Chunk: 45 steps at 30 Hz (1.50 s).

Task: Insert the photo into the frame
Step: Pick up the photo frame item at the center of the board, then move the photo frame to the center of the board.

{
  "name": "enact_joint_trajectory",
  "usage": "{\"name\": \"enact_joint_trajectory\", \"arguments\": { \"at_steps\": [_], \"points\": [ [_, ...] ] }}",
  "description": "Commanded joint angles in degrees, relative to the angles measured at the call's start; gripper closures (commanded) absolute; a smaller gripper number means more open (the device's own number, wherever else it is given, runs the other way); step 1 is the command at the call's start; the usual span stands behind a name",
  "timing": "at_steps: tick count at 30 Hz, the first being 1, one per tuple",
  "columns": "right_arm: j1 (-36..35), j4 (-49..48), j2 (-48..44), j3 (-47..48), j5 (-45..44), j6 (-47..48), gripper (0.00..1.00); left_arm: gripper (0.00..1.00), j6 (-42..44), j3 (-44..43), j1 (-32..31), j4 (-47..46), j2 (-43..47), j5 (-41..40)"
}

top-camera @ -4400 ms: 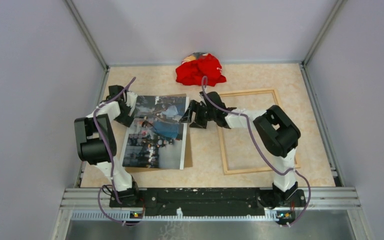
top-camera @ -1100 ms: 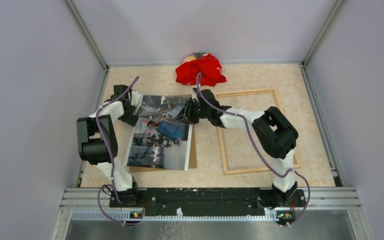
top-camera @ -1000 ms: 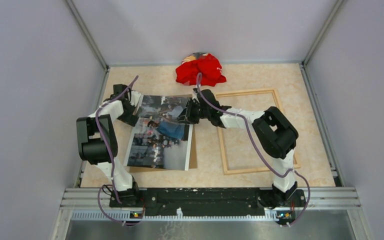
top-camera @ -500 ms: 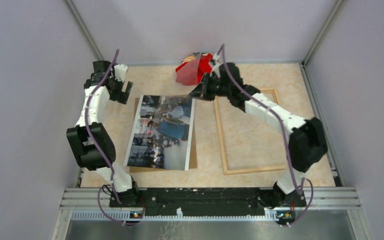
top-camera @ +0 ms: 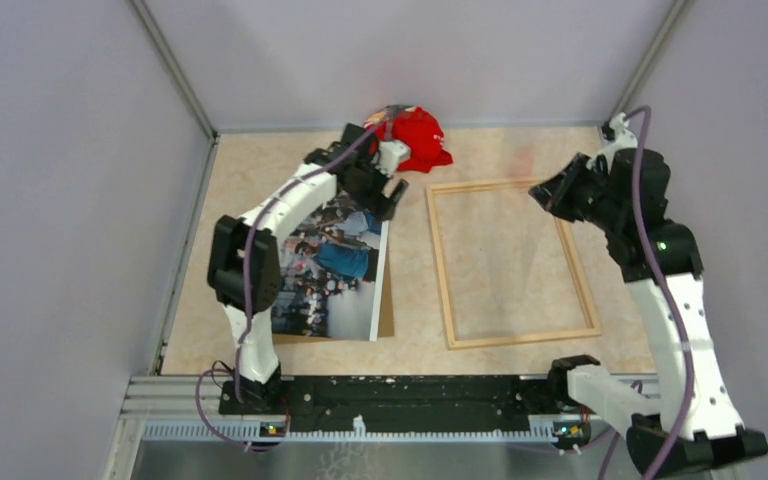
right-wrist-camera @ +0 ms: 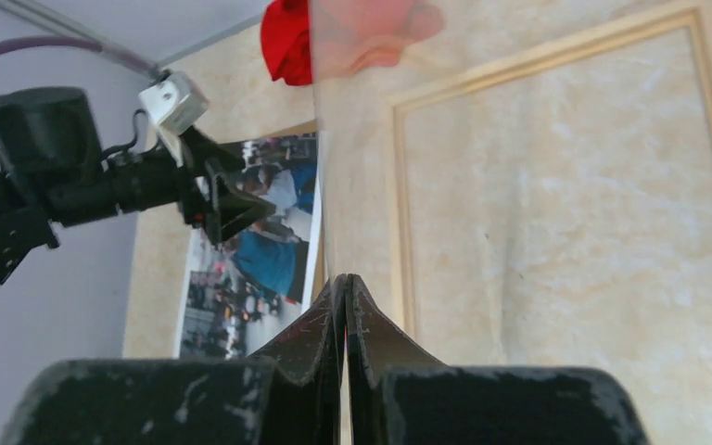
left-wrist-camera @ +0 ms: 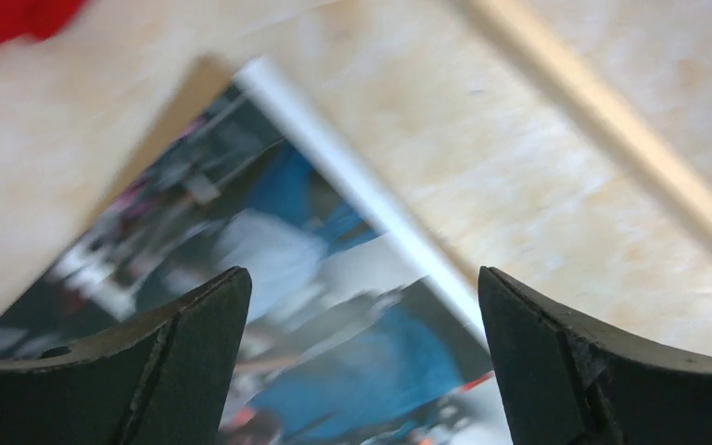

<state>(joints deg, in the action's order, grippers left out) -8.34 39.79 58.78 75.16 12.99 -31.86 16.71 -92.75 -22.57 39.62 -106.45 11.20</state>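
Observation:
The photo (top-camera: 325,265), a glossy print in blue and dark tones, lies flat on a brown backing board (top-camera: 385,318) at the left. My left gripper (top-camera: 385,195) hovers open above its far right corner, and the print (left-wrist-camera: 334,371) shows blurred between the fingers (left-wrist-camera: 195,334). The light-wood frame (top-camera: 438,265) lies at the right with only table inside it. My right gripper (top-camera: 548,192) is raised over the frame's far right corner. Its jaws (right-wrist-camera: 345,278) are shut on the edge of a thin clear sheet (right-wrist-camera: 371,37), which veils the frame (right-wrist-camera: 397,213) below.
A crumpled red cloth (top-camera: 410,135) lies at the back middle, just beyond the left gripper. Grey walls close in the table on three sides. The arms' mounting rail (top-camera: 410,390) runs along the near edge.
The right arm has swung from the photo's far right corner to above the frame's right side and risen. The left arm has swept from the far left to the photo's far right corner.

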Motion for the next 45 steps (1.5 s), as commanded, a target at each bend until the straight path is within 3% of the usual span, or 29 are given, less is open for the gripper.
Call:
{"name": "enact_joint_trajectory", "arguments": {
  "at_steps": [1, 11, 23, 34, 45],
  "points": [
    [-0.03, 13.71, -6.66, 4.42, -9.68, 4.73, 1.0, 0.02, -10.44, -6.16, -6.67, -2.0, -6.88, 9.96],
    [0.01, 18.57, -9.16, 4.75, -13.98, 5.55, 1.0, 0.01, -23.2, -6.96, -15.09, -9.48, -15.73, 12.01],
    [-0.03, 16.08, -9.3, 3.51, -13.12, 7.31, 1.0, 0.03, -22.91, -2.46, -18.52, -12.37, -17.89, 4.43],
    [-0.01, 14.35, -8.79, 3.16, -11.69, 8.05, 1.0, 0.26, -18.03, 0.56, -20.09, -12.84, -17.92, -2.97],
    [-0.01, 13.25, -8.62, 2.39, -10.01, 8.07, 1.0, 0.37, -15.12, 2.42, -20.17, -11.08, -16.66, -13.22]
  ]
}}
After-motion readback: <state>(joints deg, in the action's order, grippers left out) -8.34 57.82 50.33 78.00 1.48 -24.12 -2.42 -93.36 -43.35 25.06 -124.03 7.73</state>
